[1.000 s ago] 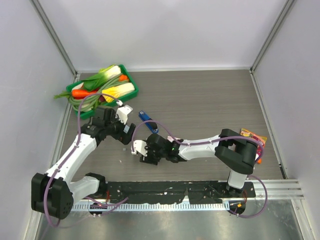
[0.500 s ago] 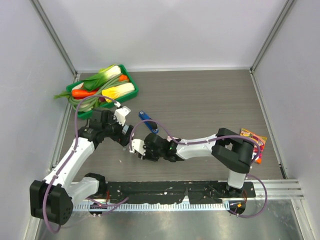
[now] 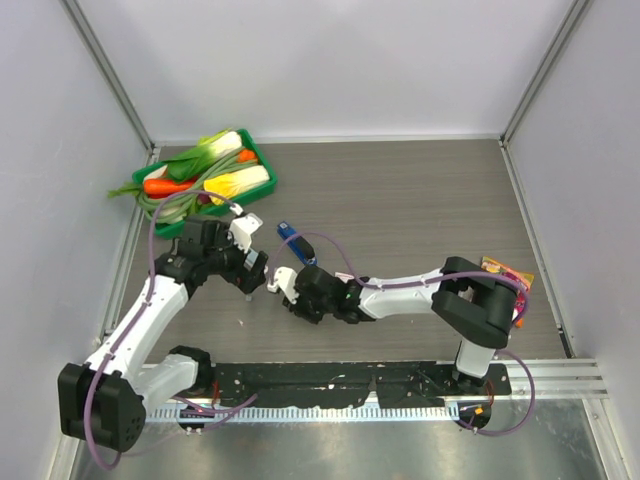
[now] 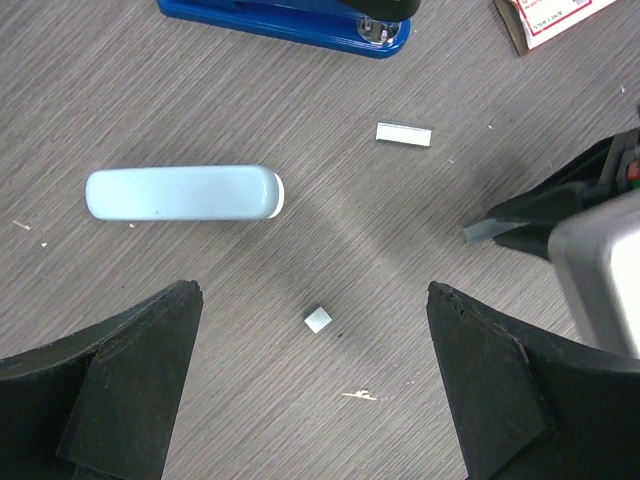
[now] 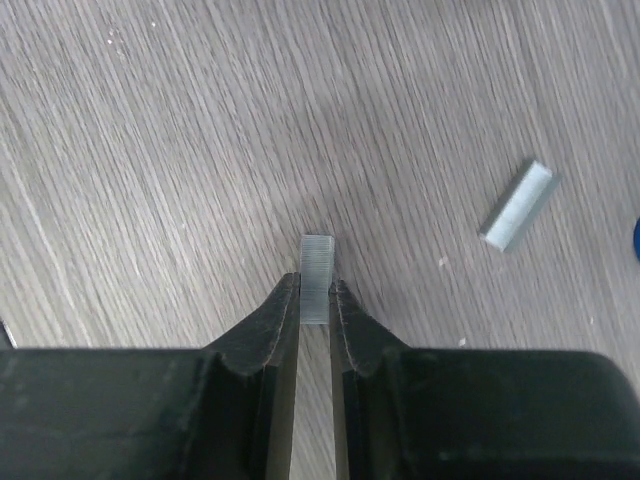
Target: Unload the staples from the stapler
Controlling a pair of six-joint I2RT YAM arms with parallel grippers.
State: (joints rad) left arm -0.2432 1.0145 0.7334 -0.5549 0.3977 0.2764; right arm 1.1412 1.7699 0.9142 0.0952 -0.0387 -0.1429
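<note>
Since the staples [image 5: 317, 262] point straight up the frame from the right tool [image 5: 316, 300], clamped across their width, that arm's closest; left tool [image 4: 312, 300] hangs wide apart.

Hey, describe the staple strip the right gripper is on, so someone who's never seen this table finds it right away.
Start at the grey wood-grain table, then the right gripper close to the blue stapler. A short silver staple strip sits between its black fingertips. A second strip lies loose on the wood nearby; only this one is pinched from both sides.
</note>
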